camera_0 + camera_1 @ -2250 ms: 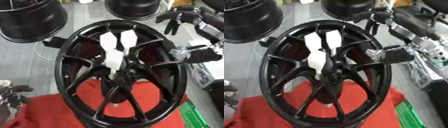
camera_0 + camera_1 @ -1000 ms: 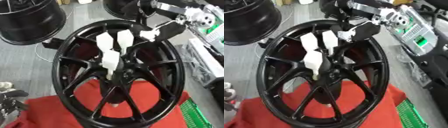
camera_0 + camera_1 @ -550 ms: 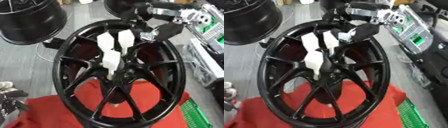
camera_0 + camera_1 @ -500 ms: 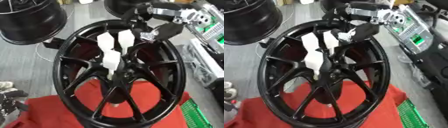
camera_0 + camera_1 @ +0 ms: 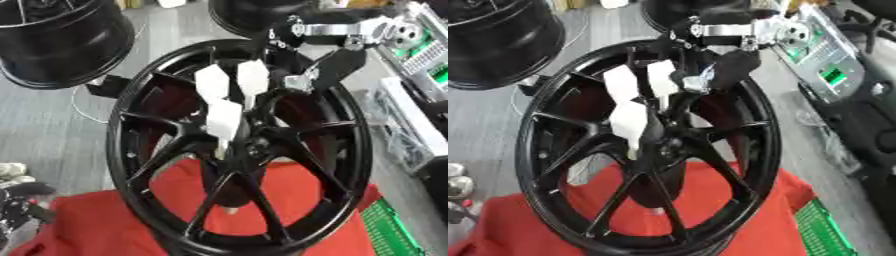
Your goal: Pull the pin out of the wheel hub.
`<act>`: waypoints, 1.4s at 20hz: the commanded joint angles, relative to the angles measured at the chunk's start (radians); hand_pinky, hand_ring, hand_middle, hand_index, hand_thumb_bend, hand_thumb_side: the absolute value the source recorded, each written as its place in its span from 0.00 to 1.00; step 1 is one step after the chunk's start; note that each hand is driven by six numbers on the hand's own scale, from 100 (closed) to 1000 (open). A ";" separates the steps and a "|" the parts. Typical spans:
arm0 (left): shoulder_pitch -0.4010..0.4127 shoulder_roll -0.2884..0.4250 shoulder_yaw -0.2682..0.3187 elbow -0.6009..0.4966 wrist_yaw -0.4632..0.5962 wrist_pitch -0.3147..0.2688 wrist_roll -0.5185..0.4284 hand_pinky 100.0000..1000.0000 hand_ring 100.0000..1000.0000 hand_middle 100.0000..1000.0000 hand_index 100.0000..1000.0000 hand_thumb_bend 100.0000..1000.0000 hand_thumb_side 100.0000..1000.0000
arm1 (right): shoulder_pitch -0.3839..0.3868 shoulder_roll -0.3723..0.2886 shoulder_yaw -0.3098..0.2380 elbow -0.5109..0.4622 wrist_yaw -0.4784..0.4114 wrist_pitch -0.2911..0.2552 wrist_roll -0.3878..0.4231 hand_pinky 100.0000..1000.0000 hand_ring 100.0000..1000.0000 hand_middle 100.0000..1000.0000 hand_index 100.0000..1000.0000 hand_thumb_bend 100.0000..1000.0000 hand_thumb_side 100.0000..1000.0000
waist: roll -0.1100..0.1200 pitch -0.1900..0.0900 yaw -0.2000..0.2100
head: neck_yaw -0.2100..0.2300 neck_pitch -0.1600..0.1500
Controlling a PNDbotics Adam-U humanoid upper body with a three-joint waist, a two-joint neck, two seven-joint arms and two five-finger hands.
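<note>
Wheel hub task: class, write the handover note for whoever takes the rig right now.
Right hand: over the upper right of the black wheel hub, next to the white pegs; its fingers cannot be made out.
Left hand: idle at the lower left edge.
Wheel hub: tilted up on the red cloth.
Done: the reach to the wheel.
Left: no pin can be picked out; find it near the centre, grip it, pull it out.

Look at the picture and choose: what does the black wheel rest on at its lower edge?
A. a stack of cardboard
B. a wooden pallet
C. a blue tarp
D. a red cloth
D: the lower rim of the black wheel sits on a red cloth that spreads out beneath it and shows between the lower spokes.
</note>
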 commanded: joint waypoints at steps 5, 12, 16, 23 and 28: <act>-0.007 0.006 -0.003 -0.013 0.006 -0.002 -0.004 0.65 0.47 0.67 0.79 0.00 0.97 | -0.020 -0.010 -0.025 0.027 0.030 -0.010 -0.040 0.33 0.45 0.77 0.91 0.00 0.38 | -0.002 -0.011 0.010 | -0.006 -0.007; -0.010 0.007 -0.007 -0.013 0.008 -0.003 -0.008 0.65 0.47 0.67 0.79 0.00 0.97 | -0.025 -0.006 -0.032 0.060 0.068 -0.017 -0.115 0.33 0.45 0.78 0.92 0.00 0.29 | -0.001 -0.008 0.022 | -0.014 -0.007; -0.012 0.008 -0.010 -0.013 0.008 -0.005 -0.011 0.65 0.47 0.67 0.79 0.00 0.97 | -0.028 -0.002 -0.030 0.080 0.084 -0.021 -0.142 0.33 0.45 0.79 0.92 0.00 0.30 | -0.002 -0.004 0.028 | -0.019 -0.007; -0.017 0.007 -0.013 -0.014 0.010 -0.006 -0.014 0.65 0.47 0.67 0.79 0.00 0.97 | -0.031 0.012 -0.021 0.107 0.120 -0.029 -0.138 0.33 0.45 0.79 0.93 0.00 0.36 | -0.001 -0.001 0.035 | -0.023 -0.005; -0.019 0.007 -0.013 -0.014 0.011 -0.006 -0.015 0.65 0.47 0.67 0.79 0.00 0.97 | -0.030 0.020 -0.012 0.121 0.153 -0.035 -0.123 0.34 0.45 0.80 0.93 0.00 0.44 | 0.000 0.001 0.038 | -0.023 -0.006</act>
